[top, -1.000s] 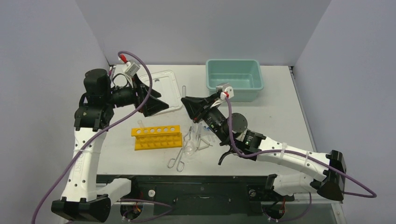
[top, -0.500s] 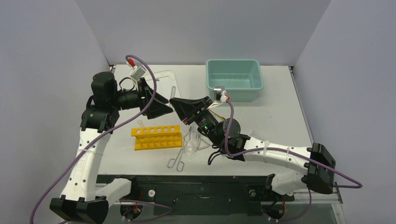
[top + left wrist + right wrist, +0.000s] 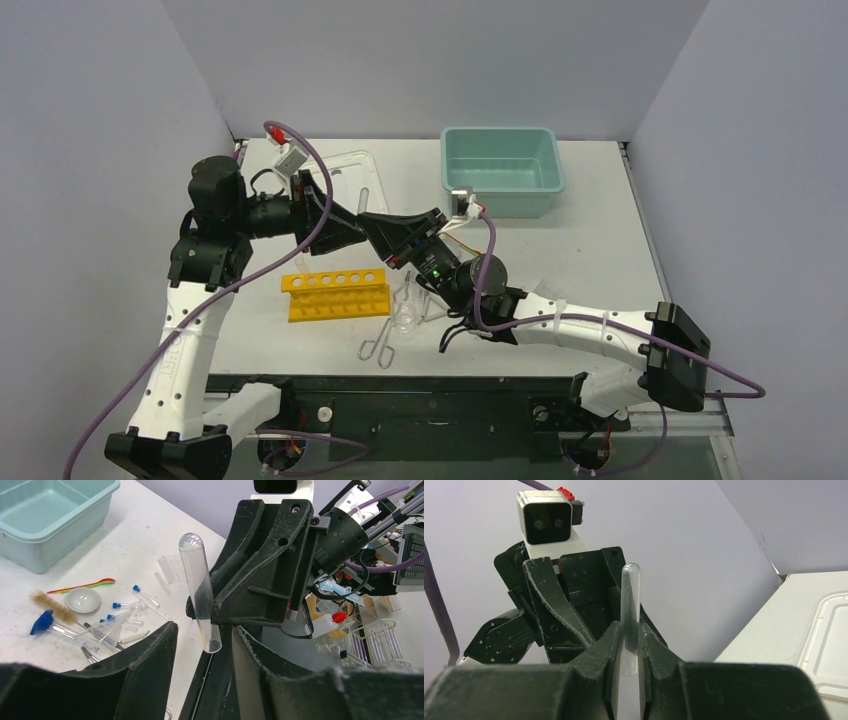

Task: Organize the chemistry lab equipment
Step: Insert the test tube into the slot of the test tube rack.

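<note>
Early stage: the right claw (image 3: 628, 645) is clamped on a glass tube (image 3: 197, 580) held aloft, with the left claw (image 3: 204, 630) partly open astride its open end, no contact visible. Vials (image 3: 142, 594), brush (image 3: 52, 606) and dish (image 3: 83, 600) lie loose on the worktop (image 3: 135, 540). From above the claws overlap, and the rack's (image 3: 335, 297) holes are unreadable.
</note>
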